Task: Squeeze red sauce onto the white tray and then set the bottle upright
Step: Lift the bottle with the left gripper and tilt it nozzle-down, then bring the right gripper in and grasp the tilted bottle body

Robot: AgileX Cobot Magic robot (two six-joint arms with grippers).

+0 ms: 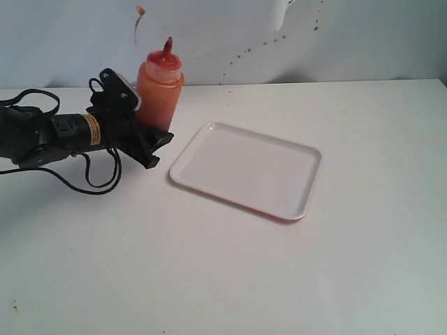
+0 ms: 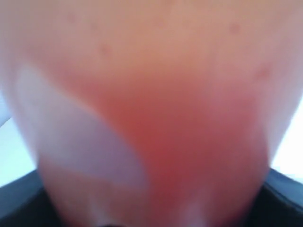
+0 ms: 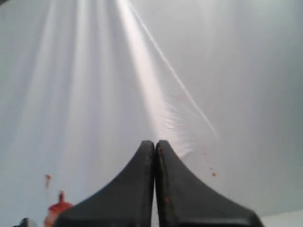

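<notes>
The bottle (image 1: pixel 159 87) is held nearly upright, nozzle up, above the white surface (image 1: pixel 279 279) just left of the white tray (image 1: pixel 244 167), with red sauce (image 1: pixel 157 105) tinting its wall and the left fingers (image 1: pixel 147 150) clasped around its lower body. A yellow label (image 1: pixel 91 130) rings the left arm, its print too small to read. The right fingers (image 3: pixel 180 194) are pressed together, holding nothing, facing a red-spattered white backdrop (image 3: pixel 94 71).

translucent plastic bottle (image 1: pixel 158 94), glossy white plastic tray (image 1: pixel 246 169)
</notes>
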